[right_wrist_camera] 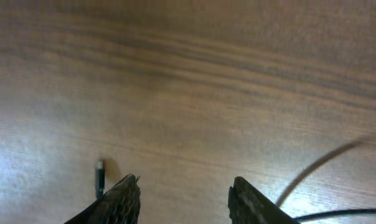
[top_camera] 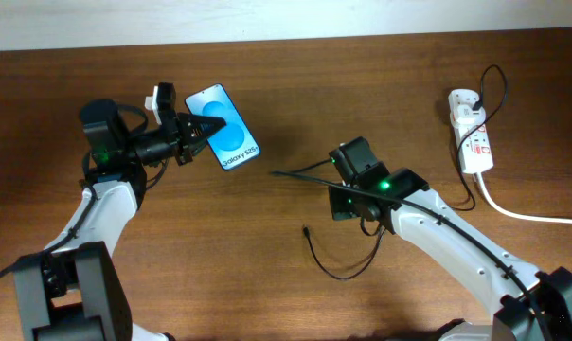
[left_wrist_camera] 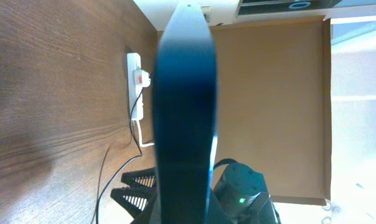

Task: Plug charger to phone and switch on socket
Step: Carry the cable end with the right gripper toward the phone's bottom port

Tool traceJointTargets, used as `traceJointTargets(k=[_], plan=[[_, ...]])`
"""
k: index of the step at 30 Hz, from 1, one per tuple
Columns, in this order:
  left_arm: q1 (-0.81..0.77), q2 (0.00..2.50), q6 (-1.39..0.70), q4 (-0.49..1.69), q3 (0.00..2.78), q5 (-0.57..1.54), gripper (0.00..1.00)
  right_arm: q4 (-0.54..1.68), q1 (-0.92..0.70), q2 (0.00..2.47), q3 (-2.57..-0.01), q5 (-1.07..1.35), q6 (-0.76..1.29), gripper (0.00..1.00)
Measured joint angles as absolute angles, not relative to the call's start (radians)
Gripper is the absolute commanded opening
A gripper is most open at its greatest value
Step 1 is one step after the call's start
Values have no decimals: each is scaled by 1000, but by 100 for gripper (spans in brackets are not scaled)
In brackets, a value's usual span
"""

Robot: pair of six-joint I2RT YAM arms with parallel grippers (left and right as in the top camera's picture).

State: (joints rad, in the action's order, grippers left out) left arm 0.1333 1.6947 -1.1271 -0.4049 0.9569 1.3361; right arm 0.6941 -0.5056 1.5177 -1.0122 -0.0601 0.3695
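My left gripper [top_camera: 196, 133] is shut on the left long edge of the phone [top_camera: 225, 139], whose blue screen faces up at the left of the table. In the left wrist view the phone [left_wrist_camera: 185, 106] shows edge-on as a dark bar rising from the gripper [left_wrist_camera: 182, 216]. The charger's black cable [top_camera: 348, 273] loops on the table, with its plug tip [top_camera: 306, 230] free. My right gripper [top_camera: 347, 202] is open and empty, pointing down at the table. In the right wrist view [right_wrist_camera: 185, 190] the plug tip [right_wrist_camera: 99, 177] lies just left of its left finger. The white socket [top_camera: 473, 137] lies at the far right.
The socket's thick white cord [top_camera: 532, 215] runs off the right edge. A white adapter [top_camera: 464, 102] sits in the socket's top end. The socket also shows in the left wrist view [left_wrist_camera: 134, 78], with the right arm's open fingers [left_wrist_camera: 135, 186] beyond the phone.
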Motion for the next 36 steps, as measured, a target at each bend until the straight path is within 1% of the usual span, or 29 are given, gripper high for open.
traceJointTargets(k=[2, 6, 8, 11, 14, 16, 28, 32, 36], plan=[[133, 1695, -1135, -405, 957, 1336, 0, 696, -531, 1525, -1012, -65, 345, 58], [159, 1695, -1175, -403, 957, 1327, 0, 701, -675, 1583, -1012, -63, 288, 57], [228, 1695, -1188, -399, 957, 1325, 0, 701, -714, 1628, -1012, -68, 281, 56], [339, 1695, -1200, -321, 958, 1312, 0, 683, -743, 1674, -1012, -88, 278, 52], [382, 1695, -1202, -276, 958, 1308, 0, 706, -791, 1688, -1012, -121, 274, 50], [388, 1695, -1202, -272, 958, 1305, 0, 744, -814, 1688, -1011, -135, 269, 46], [388, 1695, -1191, -272, 958, 1304, 0, 765, -907, 1739, -1011, -154, 250, 46], [388, 1695, -1189, -272, 958, 1304, 0, 755, -907, 1767, -1011, -160, 247, 41], [388, 1695, -1182, -272, 958, 1304, 0, 746, -907, 1787, -1011, -165, 232, 39]])
